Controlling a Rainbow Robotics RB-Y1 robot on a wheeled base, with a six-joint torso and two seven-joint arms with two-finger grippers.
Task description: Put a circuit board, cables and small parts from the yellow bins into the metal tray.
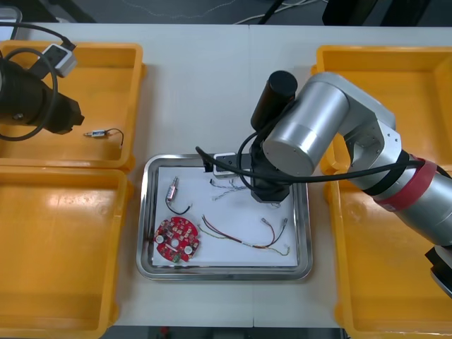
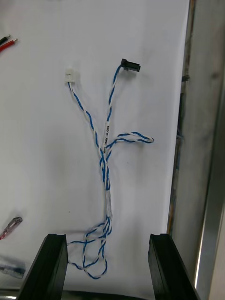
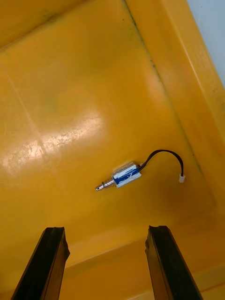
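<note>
Closest to the lens is the right arm's silver body, reaching in from the right of the frame over the upper right part of the metal tray, which sits on the counter at the frame's middle. Its right hand is open, fingers wide apart just above the tray's white floor. The looped end of the blue and white cable lies loose between them, not pinched, and its two connectors stretch away from the fingers. Also in the tray are a round red circuit board at lower left, a red and yellow cable across the lower middle, and a small metal part with a black lead at upper left. The board and cables look delivered, so I judge the step in hand to be fetching another small part. The left hand hovers open over the yellow bin at the frame's upper left. A second small metal part, blue-banded with a short black lead, lies on the bin floor just beyond its fingers, near the bin's tray-side wall. Next, the left hand probably needs to ease forward and down, straddle the part's body, not its thin lead, and close on it before carrying it to the tray. The right arm would do well to lift clear first, since it covers much of the tray.
</note>
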